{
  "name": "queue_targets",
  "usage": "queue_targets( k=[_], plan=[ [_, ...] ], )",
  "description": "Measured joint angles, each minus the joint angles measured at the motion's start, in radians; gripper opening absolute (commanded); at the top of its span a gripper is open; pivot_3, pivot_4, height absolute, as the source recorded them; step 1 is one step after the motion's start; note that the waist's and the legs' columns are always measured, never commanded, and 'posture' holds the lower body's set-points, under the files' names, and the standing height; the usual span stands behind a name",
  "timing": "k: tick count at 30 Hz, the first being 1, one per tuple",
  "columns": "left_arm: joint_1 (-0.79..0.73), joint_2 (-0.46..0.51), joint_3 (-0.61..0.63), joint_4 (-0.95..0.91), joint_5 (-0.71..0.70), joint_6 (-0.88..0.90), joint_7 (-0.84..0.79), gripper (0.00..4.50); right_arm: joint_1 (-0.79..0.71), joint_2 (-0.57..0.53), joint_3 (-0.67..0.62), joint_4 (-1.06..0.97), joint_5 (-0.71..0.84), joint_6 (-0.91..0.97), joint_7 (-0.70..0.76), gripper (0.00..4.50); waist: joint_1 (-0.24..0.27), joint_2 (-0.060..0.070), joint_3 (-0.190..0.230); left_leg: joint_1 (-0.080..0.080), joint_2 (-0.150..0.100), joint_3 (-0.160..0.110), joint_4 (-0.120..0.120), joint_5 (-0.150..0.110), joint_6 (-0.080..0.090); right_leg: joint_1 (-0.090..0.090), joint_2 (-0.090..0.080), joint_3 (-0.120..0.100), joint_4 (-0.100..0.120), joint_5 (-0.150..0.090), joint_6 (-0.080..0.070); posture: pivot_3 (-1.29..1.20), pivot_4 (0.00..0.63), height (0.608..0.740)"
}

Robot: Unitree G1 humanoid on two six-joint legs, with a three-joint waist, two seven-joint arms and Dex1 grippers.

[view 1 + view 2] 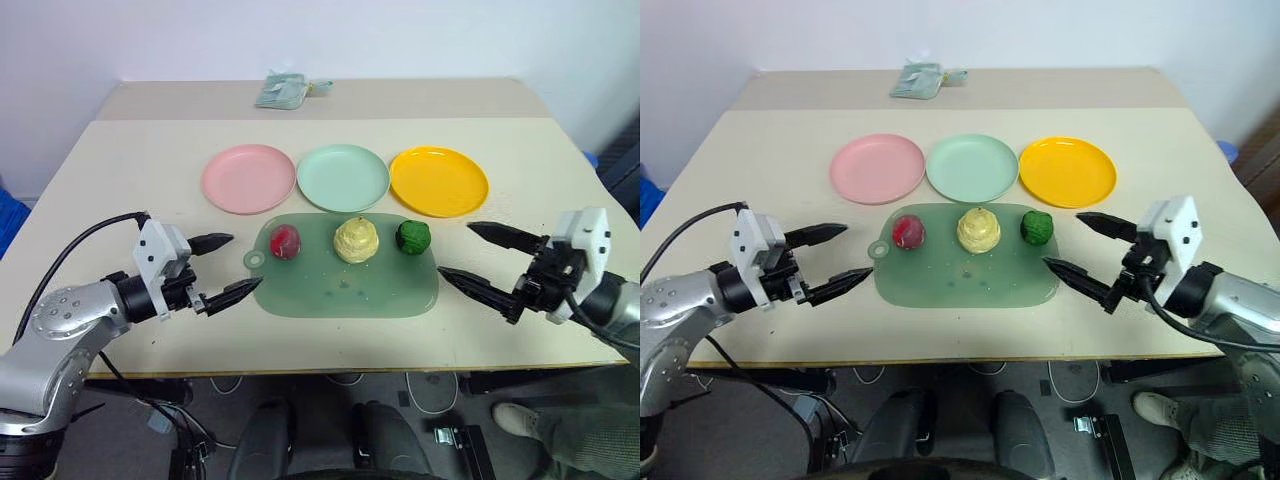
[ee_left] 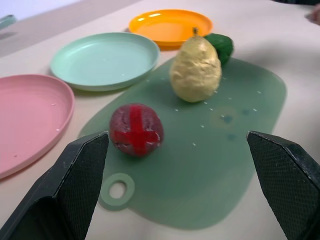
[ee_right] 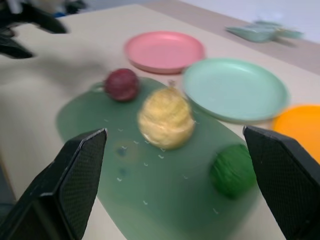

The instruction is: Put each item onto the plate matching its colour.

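Both of my grippers sit about midway up the frame, the left gripper [image 1: 222, 268] at the left and the right gripper [image 1: 478, 256] at the right. Each has its fingers spread wide apart and empty, flanking the work so that either can reach in.

Across the middle spreads the cream table [image 1: 140, 170], and on it, centre frame, lies the green mat [image 1: 345, 285] that serves as the starting ground for the food.

Above the mat, in a row left to right, wait the pink plate [image 1: 248, 178], the mint plate [image 1: 343, 177] and the orange-yellow plate [image 1: 439, 180], all bare, so I judge nothing is sorted yet.

Along the mat's upper edge sit the yellow dome [image 1: 356, 240] in the middle, the red toy [image 1: 285, 241] to its left, nearest my left gripper, and the green ball [image 1: 413, 237] to its right, nearest my right gripper. The red toy lies below its matching plate; the yellow and green would need to swap sides.
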Motion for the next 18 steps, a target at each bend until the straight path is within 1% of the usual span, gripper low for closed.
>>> queue_targets(
  k=[3, 8, 13, 18],
  plan=[
    [-0.076, -0.012, -0.044, 0.0, 0.003, 0.111, 0.083, 4.5, -0.065, -0.045, 0.057, 0.008, -0.016, -0.009, 0.053, 4.45, 0.002, -0.001, 0.001, 0.0, 0.0, -0.001, 0.002, 0.0, 0.0, 0.001, 0.0, 0.0, 0.0, 0.001, 0.002, 0.0, 0.15, 0.74],
    [-0.249, -0.088, -0.103, 0.043, -0.014, 0.282, 0.199, 4.5, -0.152, -0.082, 0.148, 0.086, -0.075, -0.053, 0.169, 4.45, 0.0, -0.002, 0.001, 0.0, -0.001, -0.001, 0.004, 0.0, 0.001, 0.002, 0.001, 0.0, 0.0, 0.003, 0.005, 0.0, 0.15, 0.74],
    [-0.351, -0.114, -0.174, 0.103, 0.004, 0.385, 0.25, 4.5, -0.227, -0.084, 0.222, 0.188, -0.142, -0.109, 0.253, 4.45, -0.002, -0.002, 0.001, 0.0, 0.0, -0.001, 0.003, 0.0, 0.001, 0.001, 0.004, 0.0, 0.001, 0.004, 0.007, 0.0, 0.15, 0.74],
    [-0.419, -0.155, -0.232, 0.174, 0.045, 0.427, 0.286, 4.5, -0.307, -0.057, 0.286, 0.244, -0.198, -0.143, 0.273, 4.45, -0.001, -0.002, 0.001, 0.0, 0.0, -0.001, 0.004, 0.0, 0.001, 0.001, 0.005, 0.0, 0.002, 0.004, 0.007, 0.0, 0.15, 0.74]
  ],
)
